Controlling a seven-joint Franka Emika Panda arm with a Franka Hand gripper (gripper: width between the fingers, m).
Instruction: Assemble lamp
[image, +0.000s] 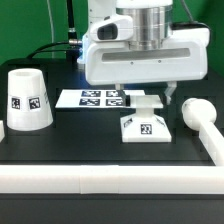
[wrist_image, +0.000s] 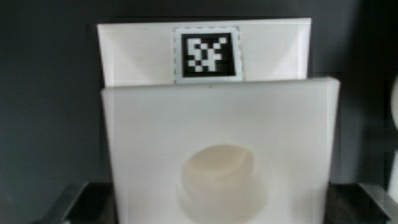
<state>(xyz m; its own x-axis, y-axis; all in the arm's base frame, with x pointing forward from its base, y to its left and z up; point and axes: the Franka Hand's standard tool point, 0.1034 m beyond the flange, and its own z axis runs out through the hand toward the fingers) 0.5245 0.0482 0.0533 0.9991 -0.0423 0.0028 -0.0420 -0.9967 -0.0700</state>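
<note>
Base (image: 146, 125) on table (image: 85, 138), centre-right of frame, directly beneath end effector (image: 148, 93). Fingers (image: 170, 94) spread apart, flanking the base's raised block; contact unclear. Wrist view: base (wrist_image: 214, 130) fills the frame. Shade (image: 28, 100) upright, far left. Bulb (image: 197, 110) far right. Marker board (image: 98, 98) behind base.

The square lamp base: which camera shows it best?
The wrist view. The base fills almost the whole picture, so you see its round hole and its black-and-white tag up close. The exterior view shows it small and from the side, tag facing front; the hole cannot be seen there.
</note>
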